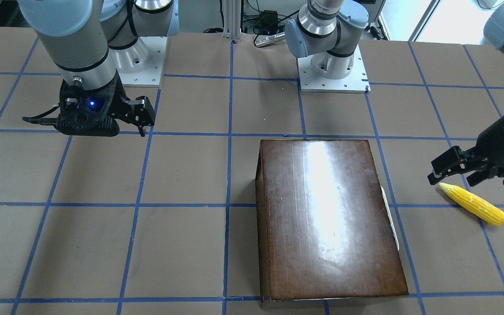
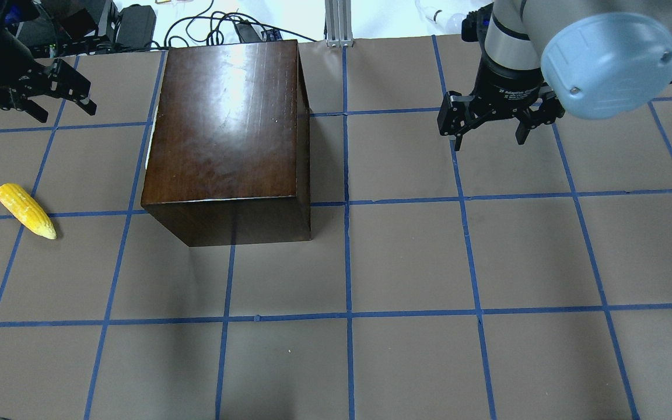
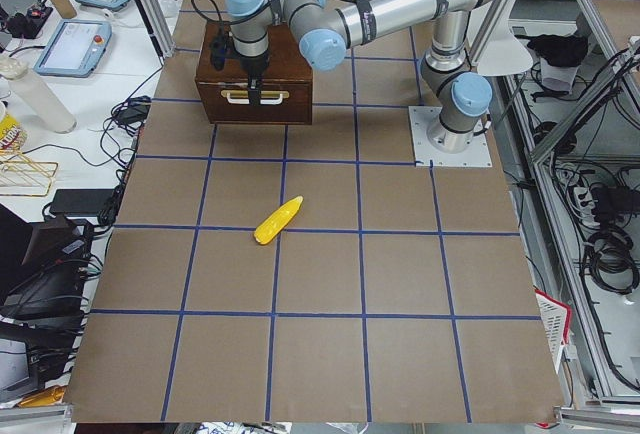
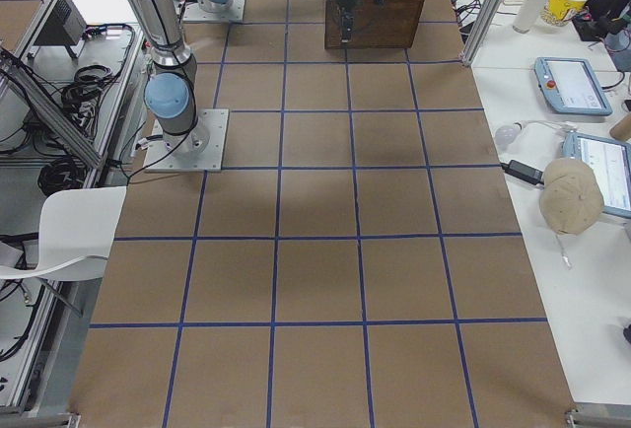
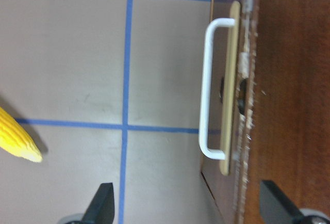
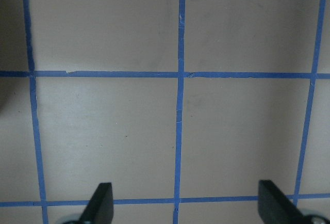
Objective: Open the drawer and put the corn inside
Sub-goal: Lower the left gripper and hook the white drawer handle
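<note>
**A:** Corn (image 2: 25, 210), where is it lying?

**B:** Flat on the counter (image 2: 406, 256), which is brown paper gridded with blue tape. It is on the robot's left of the glossy dark box (image 2: 225, 128), not touching it. Cables (image 2: 207, 26) trail beyond the counter's far edge.

**A:** And the drawer (image 3: 255, 102)?

**B:** Pushed in, with its white handle (image 5: 205, 87) facing the corn's side. Its inside is hidden.

**A:** The arms?

**B:** The left end effector (image 1: 451, 177) hangs near the handle with its fingers spread wide, gripping nothing. The corn lies apart from it, closer to the robot. The right end effector (image 2: 487, 139) is also wide open and empty, above the counter on the box's other side.
</note>
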